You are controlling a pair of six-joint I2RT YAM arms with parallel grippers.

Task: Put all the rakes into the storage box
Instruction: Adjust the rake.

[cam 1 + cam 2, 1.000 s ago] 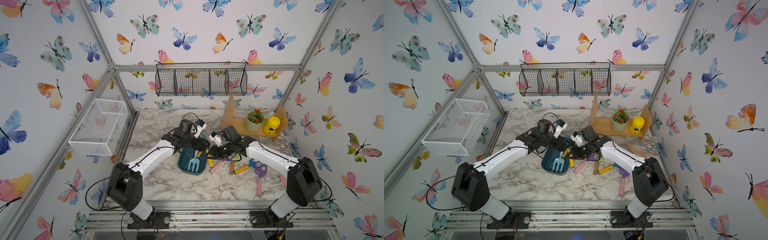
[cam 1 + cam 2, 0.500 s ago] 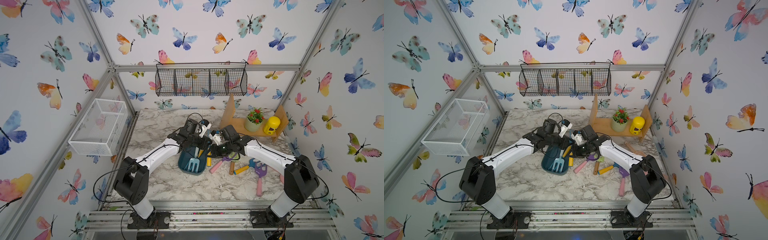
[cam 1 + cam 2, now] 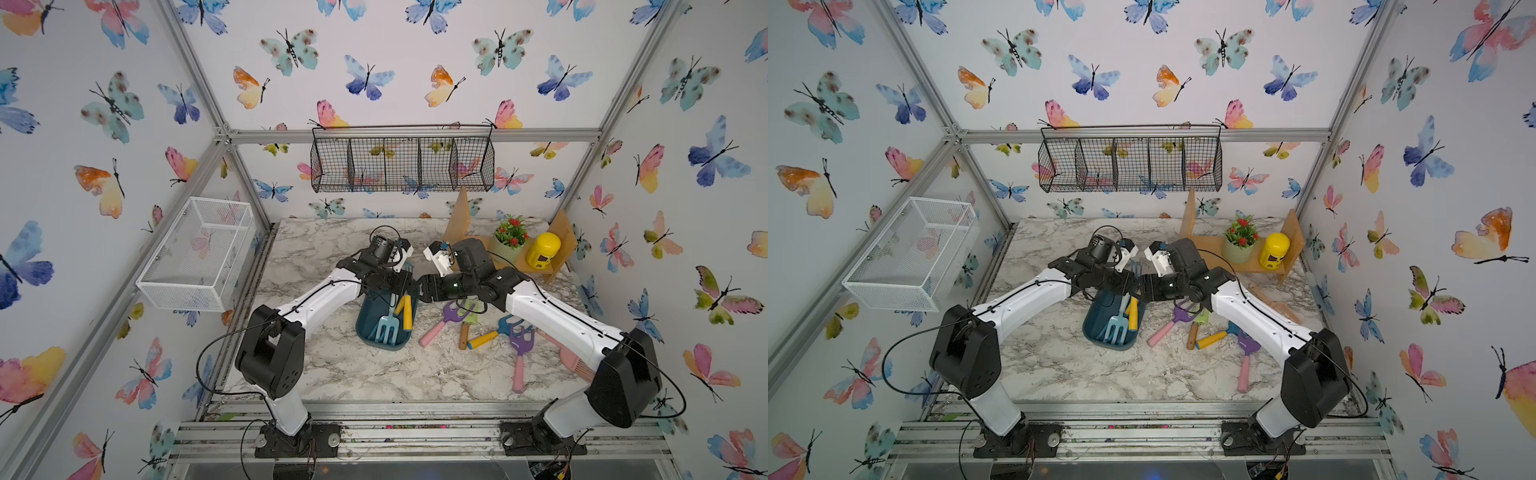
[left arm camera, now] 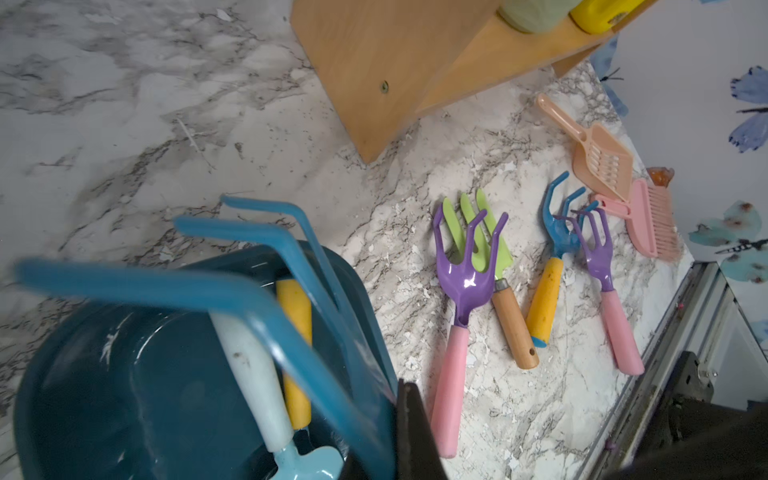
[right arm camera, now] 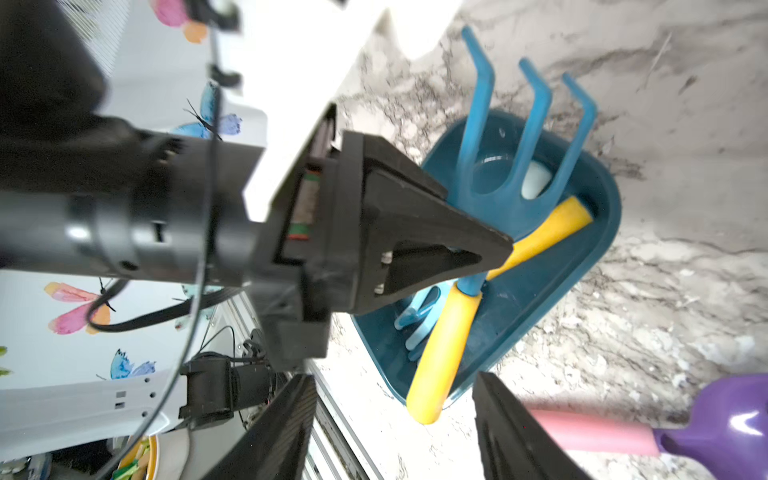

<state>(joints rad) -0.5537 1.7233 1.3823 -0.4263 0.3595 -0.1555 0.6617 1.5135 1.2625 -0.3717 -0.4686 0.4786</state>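
Note:
The rake [image 5: 515,137] has blue tines and a yellow handle [image 5: 444,349]. My left gripper [image 5: 478,266] is shut on its neck and holds it tilted over the dark teal storage box [image 5: 540,299], tines pointing up. In the left wrist view the blurred tines [image 4: 266,286] cross in front of the box [image 4: 104,374]. My right gripper [image 5: 395,432] is open, with the handle's end between its spread fingers, untouched. In both top views the two grippers [image 3: 405,286] [image 3: 420,289] meet above the box's [image 3: 363,328] far end. A light blue fork [image 3: 384,328] and another yellow handle lie inside the box.
Loose tools lie right of the box: a purple fork [image 3: 444,318], a wood-handled green fork [image 4: 511,328], a blue claw [image 3: 488,337], a purple rake [image 3: 519,353], pink scoops [image 4: 602,162]. A wooden shelf [image 3: 561,237] holds a plant and yellow jar. White mesh [image 3: 199,253] and black wire [image 3: 403,164] baskets hang on the walls.
The left gripper moved in and shut on the rake's neck. The right gripper, shut on the handle before, has opened and let go.

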